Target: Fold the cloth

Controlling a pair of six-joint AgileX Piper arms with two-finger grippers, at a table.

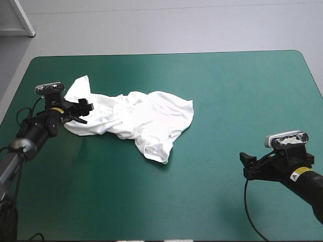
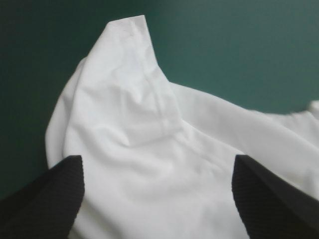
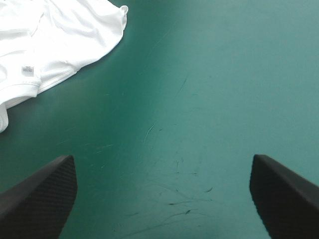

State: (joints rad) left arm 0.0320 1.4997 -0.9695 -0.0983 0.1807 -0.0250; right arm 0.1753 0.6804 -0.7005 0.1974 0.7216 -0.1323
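On teal-green cover (image 1: 227, 91), white T-shirt (image 1: 136, 118) crumpled, one sleeve apparently splayed out.

Left arm (image 1: 33, 133) black; right arm (image 1: 309, 185) black with yellow warning label (image 1: 298, 172); fingers (image 3: 45, 196) black, finely ribbed

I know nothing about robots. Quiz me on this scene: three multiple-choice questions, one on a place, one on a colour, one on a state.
1. Where is the left gripper?
A) over the T-shirt's end
B) over bare table
C) off the table

2. What colour is the T-shirt?
A) brown
B) white
C) black

3. How does the T-shirt lie?
A) folded bundle
B) lifted in the air
C) crumpled heap

Answers: 1 A, the white cloth lies right under it; 2 B, white against the teal-green cover; 3 C, creased and bunched, edges uneven.
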